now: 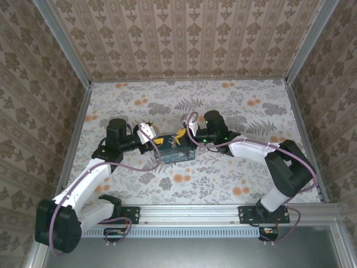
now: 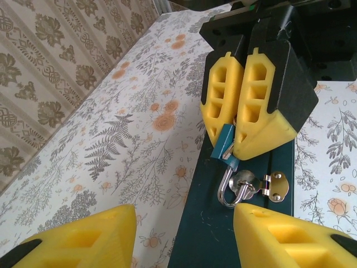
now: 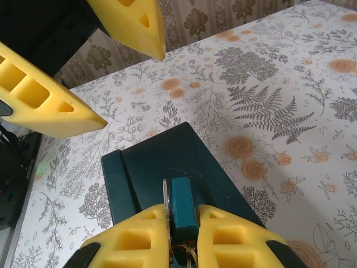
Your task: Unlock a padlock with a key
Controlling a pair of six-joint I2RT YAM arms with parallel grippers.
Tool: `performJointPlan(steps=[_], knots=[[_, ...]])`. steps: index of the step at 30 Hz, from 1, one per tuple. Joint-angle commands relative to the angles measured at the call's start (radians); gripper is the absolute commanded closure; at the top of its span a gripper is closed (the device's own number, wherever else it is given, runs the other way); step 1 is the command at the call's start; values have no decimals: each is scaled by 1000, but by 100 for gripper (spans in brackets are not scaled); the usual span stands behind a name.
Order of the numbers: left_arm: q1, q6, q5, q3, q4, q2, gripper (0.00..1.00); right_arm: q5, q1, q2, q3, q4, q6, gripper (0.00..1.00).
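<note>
Bare counter (image 1: pixel 212 181) lies open between the near edge and the box (image 1: pixel 174 152), which sits mid-counter, well clear of the side edges. The left tool (image 2: pixel 185 218) hangs at the box's left end, fingers apart and holding nothing. The right tool (image 2: pixel 230 142) is clamped on the padlock (image 2: pixel 226 149), which has a small teal body and a silver shackle (image 2: pixel 223 190) looped through the box's hasp (image 2: pixel 277 187). Beyond it the counter is open up to the far wall (image 1: pixel 184 39).
</note>
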Motion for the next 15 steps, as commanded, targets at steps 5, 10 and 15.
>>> performJointPlan(steps=[5,10,15], knots=[[14,-29,1,-15,-5,-12,50,-62,2,47,-6,116,93,100],[20,-38,6,-19,11,-10,50,-83,2,60,2,115,111,100],[24,-44,7,-27,29,-9,50,-84,2,61,-4,205,178,100]])
